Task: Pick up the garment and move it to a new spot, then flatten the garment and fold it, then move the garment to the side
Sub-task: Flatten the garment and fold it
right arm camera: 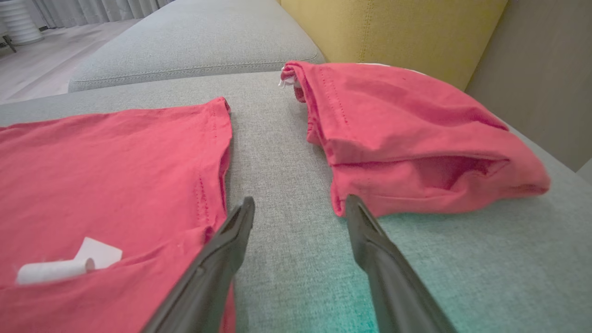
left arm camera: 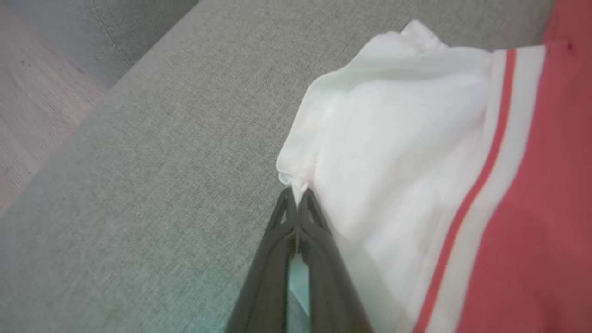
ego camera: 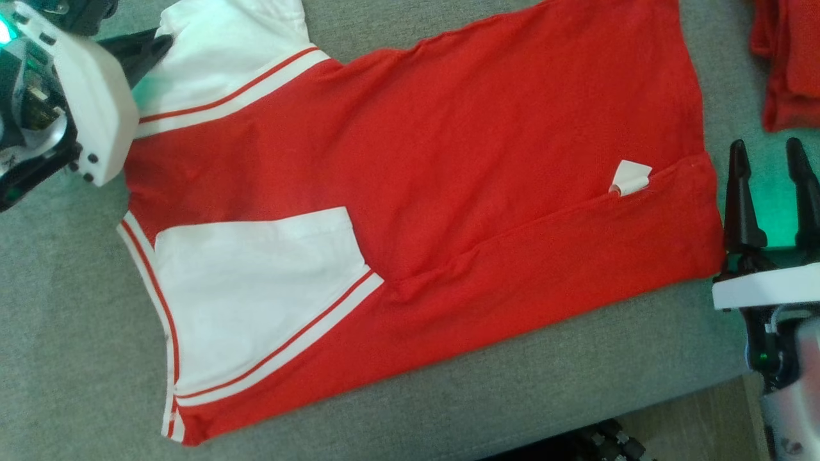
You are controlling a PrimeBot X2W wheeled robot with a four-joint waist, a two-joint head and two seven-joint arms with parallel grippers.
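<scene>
Scanning left to right: found left gripper (ego camera: 160, 45) at the top-left corner of the head view, fingers pressed together on a corner of the white upper sleeve (ego camera: 224, 51), pinching the cloth just above the grey sofa cushion (ego camera: 64, 320). Saw the garment (ego camera: 448, 160), red with white sleeves, spread mostly flat across that cushion, shoulder end left, hem (ego camera: 708, 192) right. Noted the lower sleeve (ego camera: 256, 288) already turned in over the body and the near long edge folded up along a crease, with a white tag (ego camera: 631, 178) poking out by that crease. Judged relocation and flattening as done and the first lengthwise fold as in; took the upper-sleeve fold as the step in hand. Left to do, by that reading: far-side fold, crosswise folds, shift to the side. Found right gripper (ego camera: 767, 144) just beside the hem, fingers spread, holding nothing. Spotted a second red garment (ego camera: 791, 64), already folded, further right, apart from the working one.
</scene>
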